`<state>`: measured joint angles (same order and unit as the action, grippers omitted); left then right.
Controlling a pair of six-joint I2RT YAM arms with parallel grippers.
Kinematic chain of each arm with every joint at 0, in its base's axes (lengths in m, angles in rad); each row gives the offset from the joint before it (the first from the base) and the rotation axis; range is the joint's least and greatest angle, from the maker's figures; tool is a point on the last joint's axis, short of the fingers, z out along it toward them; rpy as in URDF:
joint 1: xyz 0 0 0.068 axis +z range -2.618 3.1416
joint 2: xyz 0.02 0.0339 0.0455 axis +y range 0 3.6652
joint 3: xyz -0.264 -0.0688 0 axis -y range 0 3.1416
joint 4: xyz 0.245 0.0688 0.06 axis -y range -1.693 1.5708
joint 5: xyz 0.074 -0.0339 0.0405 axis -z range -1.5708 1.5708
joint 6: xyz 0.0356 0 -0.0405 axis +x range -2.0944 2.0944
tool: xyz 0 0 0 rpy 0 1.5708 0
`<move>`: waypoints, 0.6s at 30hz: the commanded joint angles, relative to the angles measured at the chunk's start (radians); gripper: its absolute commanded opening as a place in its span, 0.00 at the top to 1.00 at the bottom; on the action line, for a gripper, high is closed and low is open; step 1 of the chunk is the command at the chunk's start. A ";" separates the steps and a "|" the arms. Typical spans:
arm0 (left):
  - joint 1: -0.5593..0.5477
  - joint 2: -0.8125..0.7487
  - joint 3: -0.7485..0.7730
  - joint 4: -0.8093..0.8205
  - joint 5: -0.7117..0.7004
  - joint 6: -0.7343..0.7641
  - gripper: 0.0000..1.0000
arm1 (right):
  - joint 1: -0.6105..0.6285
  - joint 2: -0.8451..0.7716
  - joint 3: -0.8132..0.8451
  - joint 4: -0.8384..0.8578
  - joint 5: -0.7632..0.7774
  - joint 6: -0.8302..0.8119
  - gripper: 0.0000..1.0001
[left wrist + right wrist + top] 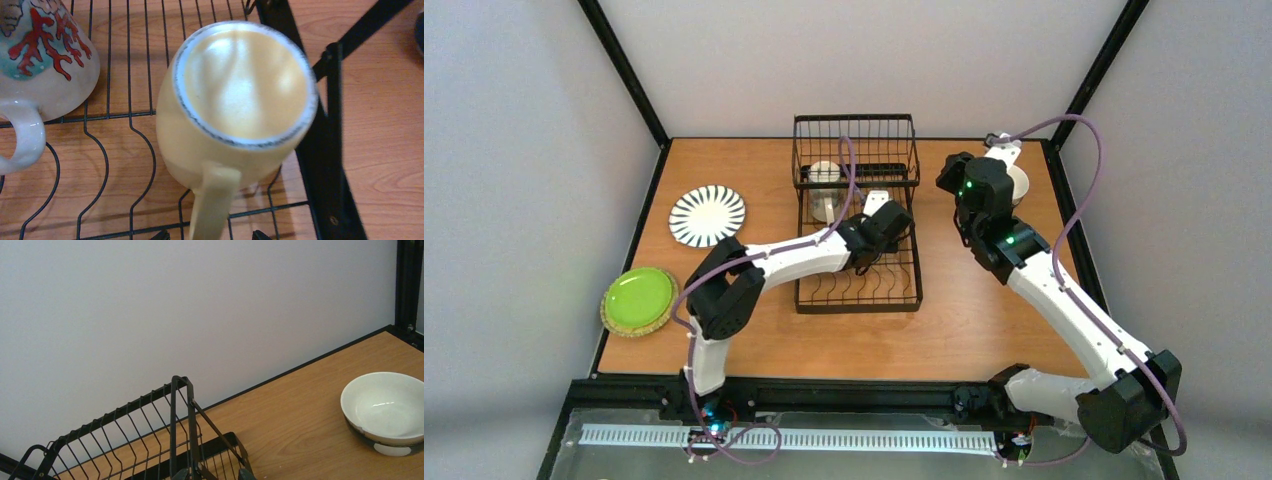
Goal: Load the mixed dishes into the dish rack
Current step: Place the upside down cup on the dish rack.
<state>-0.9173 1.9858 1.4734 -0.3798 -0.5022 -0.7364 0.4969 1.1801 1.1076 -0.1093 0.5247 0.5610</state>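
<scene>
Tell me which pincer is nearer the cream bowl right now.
Right. The right pincer hovers between the dish rack and the cream bowl, close beside it. The left pincer is over the rack by the yellow mug, farther away.

Wood tabletop (984,330), black frame posts (624,70), pale walls (864,60), white slotted strip (824,438) at near edge

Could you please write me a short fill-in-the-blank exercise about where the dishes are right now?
1. The yellow mug lies on its ___ in the dish rack.
2. The lime-green plate rests on top of a ___ plate.
3. The cream bowl sits on the table, ___ the rack.
Missing words: side; tan; outside.
</scene>
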 commanded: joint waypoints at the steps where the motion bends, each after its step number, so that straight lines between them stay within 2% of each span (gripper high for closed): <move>1: -0.031 -0.060 -0.008 -0.040 -0.018 0.005 0.03 | -0.009 -0.041 0.003 -0.059 0.021 -0.026 0.43; 13: -0.074 -0.268 -0.191 -0.021 -0.046 -0.049 0.01 | 0.019 -0.139 -0.081 -0.161 0.030 -0.040 0.44; 18: -0.075 -0.365 -0.307 0.001 -0.098 -0.085 0.02 | 0.066 -0.149 -0.140 -0.191 0.035 -0.012 0.55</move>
<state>-0.9794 1.6890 1.2293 -0.3958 -0.5316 -0.7731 0.5251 1.0397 1.0180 -0.2440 0.5362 0.5381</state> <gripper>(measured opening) 0.988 0.507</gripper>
